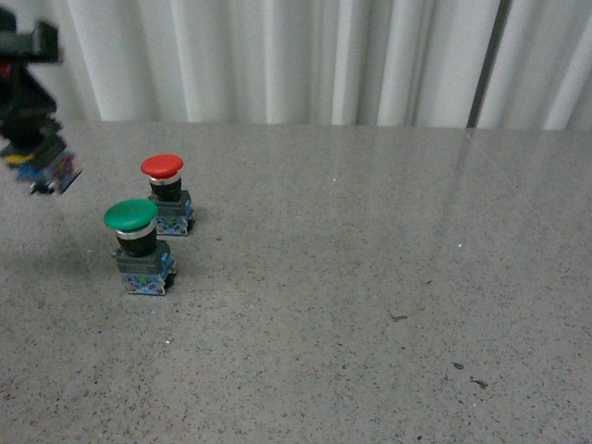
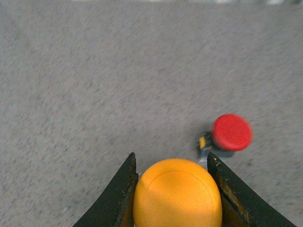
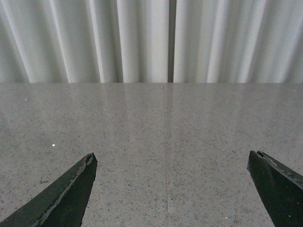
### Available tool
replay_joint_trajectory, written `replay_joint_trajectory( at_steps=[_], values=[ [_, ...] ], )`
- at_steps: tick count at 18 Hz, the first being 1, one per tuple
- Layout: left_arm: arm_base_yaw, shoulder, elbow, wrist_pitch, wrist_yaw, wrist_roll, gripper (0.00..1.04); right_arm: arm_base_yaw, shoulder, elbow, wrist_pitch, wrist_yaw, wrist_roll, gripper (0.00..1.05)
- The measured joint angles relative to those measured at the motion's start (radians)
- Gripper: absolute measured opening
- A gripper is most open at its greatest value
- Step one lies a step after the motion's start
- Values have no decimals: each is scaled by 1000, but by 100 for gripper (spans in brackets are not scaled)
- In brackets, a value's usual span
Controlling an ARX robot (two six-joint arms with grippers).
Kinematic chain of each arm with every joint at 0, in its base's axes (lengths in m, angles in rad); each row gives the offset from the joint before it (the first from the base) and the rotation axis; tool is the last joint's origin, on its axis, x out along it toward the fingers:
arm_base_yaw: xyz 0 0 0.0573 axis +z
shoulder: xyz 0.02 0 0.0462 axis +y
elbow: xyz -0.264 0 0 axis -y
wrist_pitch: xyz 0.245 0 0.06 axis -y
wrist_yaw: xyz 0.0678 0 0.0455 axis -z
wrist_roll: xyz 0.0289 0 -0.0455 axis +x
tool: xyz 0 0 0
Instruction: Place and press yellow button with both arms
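My left gripper (image 2: pixel 173 163) is shut on the yellow button (image 2: pixel 177 194); its round yellow cap fills the space between the two black fingers (image 2: pixel 120 194). In the front view the left arm (image 1: pixel 28 102) hangs blurred above the table at the far left, with the button's base (image 1: pixel 51 171) just showing under it. My right gripper (image 3: pixel 173 163) is open and empty, its jaws wide apart over bare table; it does not show in the front view.
A red-capped button (image 1: pixel 164 192) and a green-capped button (image 1: pixel 137 242) stand upright on the grey speckled table (image 1: pixel 370 305), left of centre. The red one also shows in the left wrist view (image 2: pixel 231 133). White curtains (image 1: pixel 305 55) hang behind the table.
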Motion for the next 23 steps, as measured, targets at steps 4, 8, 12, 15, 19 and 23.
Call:
replay_joint_trajectory(
  at_steps=[4, 8, 12, 15, 19, 23],
  values=[
    [-196, 73, 224, -57, -69, -66, 37, 0, 0, 0, 0, 0, 0, 98],
    [-367, 283, 397, -104, -146, -191, 37, 0, 0, 0, 0, 0, 0, 98],
    [-502, 388, 436, -110, -205, -301, 37, 0, 0, 0, 0, 0, 0, 98],
    [-527, 425, 437, -101, -262, -352, 37, 0, 0, 0, 0, 0, 0, 98],
    [-528, 490, 447, -113, -275, -408, 37, 0, 0, 0, 0, 0, 0, 98],
    [-607, 552, 483, -132, -270, -455, 37, 0, 0, 0, 0, 0, 0, 98]
  ],
)
